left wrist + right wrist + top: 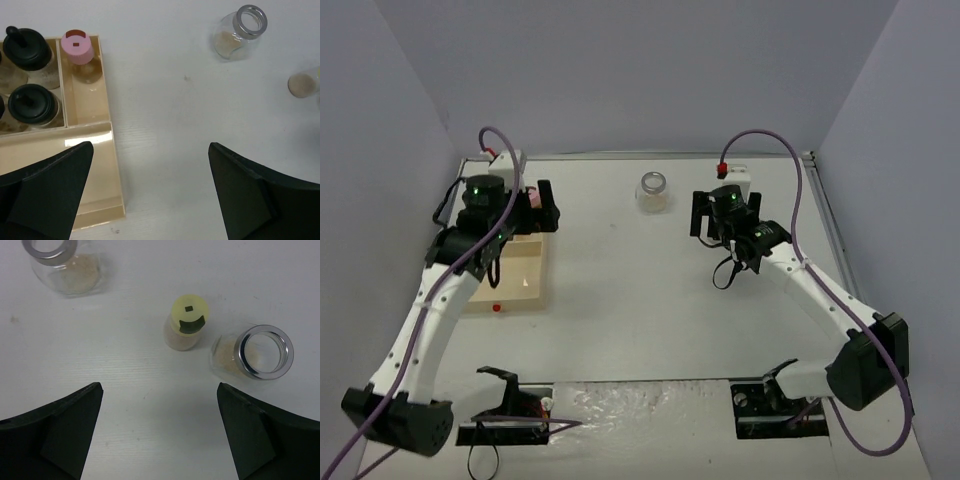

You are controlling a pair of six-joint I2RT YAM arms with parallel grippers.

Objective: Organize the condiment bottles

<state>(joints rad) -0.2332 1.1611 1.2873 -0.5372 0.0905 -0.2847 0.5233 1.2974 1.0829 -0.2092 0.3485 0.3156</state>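
Both arms hover over the white table with nothing in their grasp. The left gripper has its jaws spread wide, its left finger hanging above a long compartment of the pale wooden tray and its right finger over bare tabletop. Ahead and to the left of this gripper, the pink-capped jar stands upright at the far end of a narrow tray compartment. One compartment further left, the far black-capped jar and the near black-capped jar stand one behind the other, and more dark caps are cut off by the frame edge. Well ahead and to the right of the left gripper, a wide silver-lidded jar sits loose on the table, apart from the tray. The right gripper is likewise parted, its two dark fingers framing open table. Straight ahead of it stands the yellow-green-capped jar, upright with tan contents. Just beside that jar, ahead and to the right of the gripper, is a second wide jar with a silvery ring lid, close to its neighbour, though whether they touch cannot be told. The first wide jar appears again far ahead and to the left of the right gripper, and in the overhead view it sits between the two arms.
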